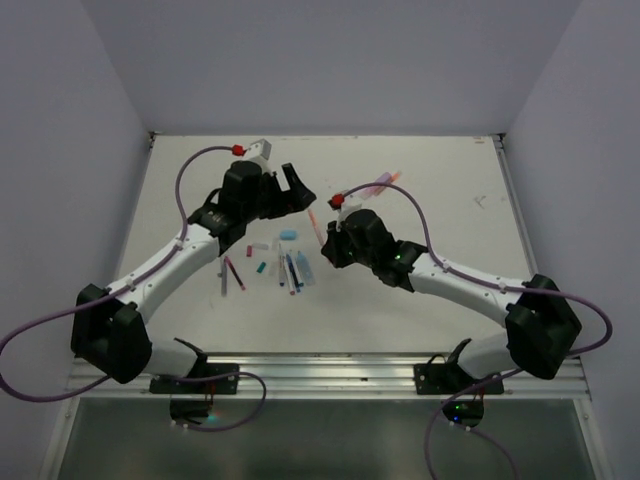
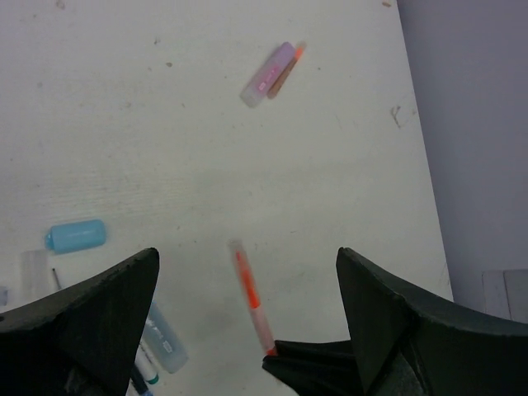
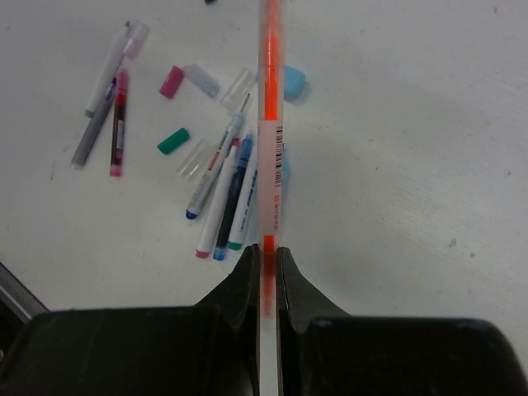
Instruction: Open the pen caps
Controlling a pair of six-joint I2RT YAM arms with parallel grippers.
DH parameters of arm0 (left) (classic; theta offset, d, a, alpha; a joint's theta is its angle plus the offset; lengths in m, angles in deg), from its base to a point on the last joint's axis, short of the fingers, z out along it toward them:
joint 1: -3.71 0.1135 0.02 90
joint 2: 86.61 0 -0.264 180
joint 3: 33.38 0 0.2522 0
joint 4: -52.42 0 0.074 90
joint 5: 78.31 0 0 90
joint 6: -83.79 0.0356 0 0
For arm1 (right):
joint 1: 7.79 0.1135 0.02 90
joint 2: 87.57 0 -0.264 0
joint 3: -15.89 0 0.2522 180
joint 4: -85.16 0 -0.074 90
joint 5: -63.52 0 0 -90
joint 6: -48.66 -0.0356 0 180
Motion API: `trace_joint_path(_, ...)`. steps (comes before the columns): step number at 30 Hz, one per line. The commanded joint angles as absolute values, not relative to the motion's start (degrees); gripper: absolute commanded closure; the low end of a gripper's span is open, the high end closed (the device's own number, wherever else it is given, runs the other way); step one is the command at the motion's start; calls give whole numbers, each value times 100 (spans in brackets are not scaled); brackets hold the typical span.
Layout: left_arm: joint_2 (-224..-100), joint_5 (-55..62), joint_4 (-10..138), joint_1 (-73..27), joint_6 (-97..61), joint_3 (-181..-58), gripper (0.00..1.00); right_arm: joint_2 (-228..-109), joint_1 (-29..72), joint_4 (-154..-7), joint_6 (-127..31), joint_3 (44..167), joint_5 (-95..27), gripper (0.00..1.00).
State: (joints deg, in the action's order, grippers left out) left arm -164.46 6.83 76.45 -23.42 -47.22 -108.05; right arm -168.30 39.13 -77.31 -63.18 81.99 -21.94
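Partway through the uncapping, with one pen in the grip.

Across the bench [image 1: 420, 290]: right gripper [image 3: 266, 260] with jaws clamped tight on the butt of an orange pen [image 3: 269, 124] pointing straight ahead of them. Left gripper [image 2: 247, 256] with jaws spread wide near that pen's far end, not touching it. Left of the right jaws, a cluster of pens [image 3: 227, 194] already bare-tipped. Well ahead of the left jaws, a purple highlighter [image 2: 268, 74], likely yet to do. Beyond the cluster, loose: light blue cap [image 2: 76, 236], teal cap [image 3: 173, 141], pink cap [image 3: 172, 82].
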Motion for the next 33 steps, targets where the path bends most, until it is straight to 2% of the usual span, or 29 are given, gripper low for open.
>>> trace_joint_path(1,-16746,1010,7348,-2616,-4901,-11227,9,-16632,4116,-8397,-6384,8203,-2033,100)
trace_joint_path(8,-17116,1002,7243,-2784,-5024,-11324,27,-16562,4354,-8608,-6270,8159,-1892,100)
trace_joint_path(15,-16994,1081,7155,-2828,-5094,-11157,46,-16483,4371,-8872,-6270,7966,-1769,100)
trace_joint_path(17,-16976,1073,7128,-2828,-5103,-11122,55,-16526,4380,-8899,-6296,7983,-1786,100)
trace_joint_path(21,-16958,1046,7093,-2819,-5121,-11113,61,-16526,4371,-8925,-6331,7984,-1778,100)
trace_joint_path(23,-16958,1064,7093,-2837,-5121,-11113,69,-16518,4380,-8943,-6340,7975,-1743,100)
trace_joint_path(26,-16941,1072,7058,-2837,-5121,-11087,75,-16527,4371,-8934,-6349,7975,-1690,100)
trace_joint_path(30,-16914,1116,7040,-2845,-5121,-11043,92,-16535,4371,-8925,-6384,7957,-1655,100)
trace_joint_path(31,-16906,1116,7040,-2845,-5094,-11043,100,-16553,4380,-8934,-6384,7957,-1672,100)
trace_joint_path(33,-16862,1143,7014,-2845,-5051,-11034,100,-16588,4380,-8943,-6384,7957,-1725,100)
